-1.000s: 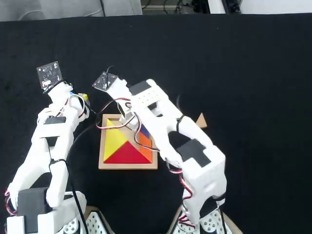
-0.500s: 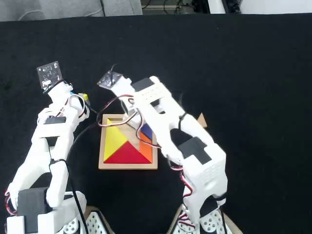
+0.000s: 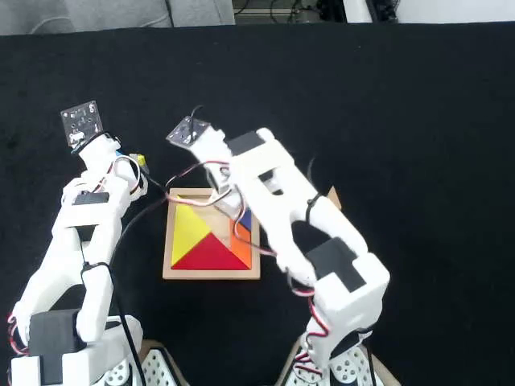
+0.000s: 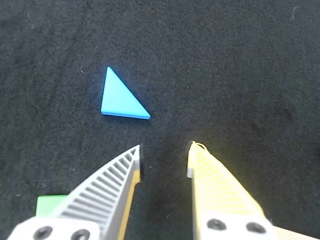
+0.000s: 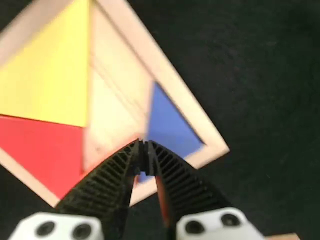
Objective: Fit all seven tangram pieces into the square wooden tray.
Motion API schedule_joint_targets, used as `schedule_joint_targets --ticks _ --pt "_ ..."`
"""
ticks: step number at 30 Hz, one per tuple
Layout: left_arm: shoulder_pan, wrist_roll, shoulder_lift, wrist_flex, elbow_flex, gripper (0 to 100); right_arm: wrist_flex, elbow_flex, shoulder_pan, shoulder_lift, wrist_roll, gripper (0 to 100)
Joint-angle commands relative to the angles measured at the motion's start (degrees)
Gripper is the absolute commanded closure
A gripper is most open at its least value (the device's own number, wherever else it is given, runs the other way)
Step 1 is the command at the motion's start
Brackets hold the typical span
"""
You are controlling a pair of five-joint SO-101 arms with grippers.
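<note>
two end effectors at a partly filled tangram tray

the right end effector (image 5: 145, 149) is clenched, its fingertips meeting with nothing seen between them, and it hangs over the square wooden tray (image 5: 176, 91). just beyond its tips lies the dark blue piece (image 5: 167, 122) in a tray corner, with a strip of bare wood beside it. the yellow triangle (image 5: 50, 85) sits farther off to one side, and the red triangle (image 5: 40, 145) lies beside the tips. the orange piece (image 3: 241, 235) also sits in the tray. the left end effector (image 4: 165, 155) is released, jaws apart over the black tabletop (image 3: 418, 121). a light blue triangle (image 4: 120, 97) lies a little ahead of it, and a green piece (image 4: 50, 202) sits beside its white finger. a tan triangle (image 3: 334, 195) lies on the tabletop beside the right arm.
</note>
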Motion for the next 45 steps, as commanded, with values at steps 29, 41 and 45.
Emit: schedule_joint_targets --ticks 29,41,45 --pt "0.5 0.4 -2.0 -0.9 -2.5 84 -0.4 -3.6 -1.3 2.9 0.2 98.8" --pt "0.2 -0.1 -2.6 1.6 -2.7 84 11.0 -9.5 -0.4 -4.7 -0.3 98.8" --pt "-0.3 -4.0 -1.8 11.4 -8.0 84 8.9 -2.2 3.6 -16.7 -2.4 98.8"
